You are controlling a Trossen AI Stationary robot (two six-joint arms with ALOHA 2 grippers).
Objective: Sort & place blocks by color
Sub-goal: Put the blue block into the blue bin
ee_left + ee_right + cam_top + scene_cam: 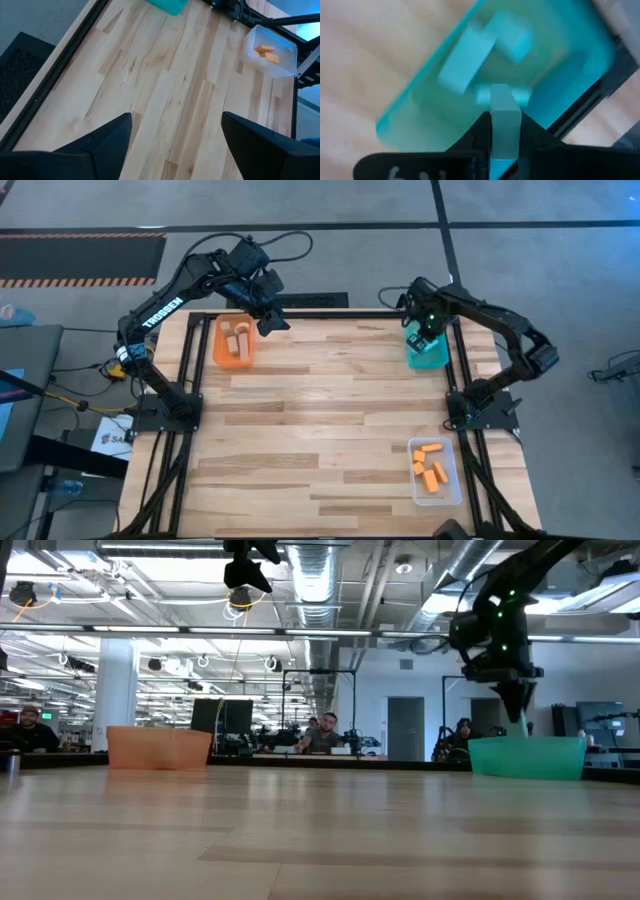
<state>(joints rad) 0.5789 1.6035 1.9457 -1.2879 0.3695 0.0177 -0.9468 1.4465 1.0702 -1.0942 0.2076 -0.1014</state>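
My right gripper (pixel 424 336) hovers over the teal tray (pixel 428 356) at the table's far right and is shut on a light blue block (pixel 505 117). More light blue blocks (pixel 470 57) lie in that tray (pixel 430 107). My left gripper (pixel 268 320) is open and raised above the table's far edge, just right of the orange tray (pixel 232 343), which holds pale wood blocks (pixel 238 338). Its open fingers frame bare tabletop in the left wrist view (pixel 175 132). Orange blocks (pixel 430 466) lie in the clear tray (pixel 437 472). My right gripper pinches the light blue block between its two fingers, and one end of the block (pixel 504 97) sticks out past the fingertips. The fingers (pixel 520 700) point down from above. The block is lifted clear, above the inside of the teal tray (pixel 527 756).
The clear tray (pixel 270 50) sits near the table's near right corner. The middle of the wooden tabletop (pixel 330 410) lies bare between the trays. Black frame rails (pixel 190 380) run along the table's edges. Several people sit at desks in the room behind (pixel 325 732).
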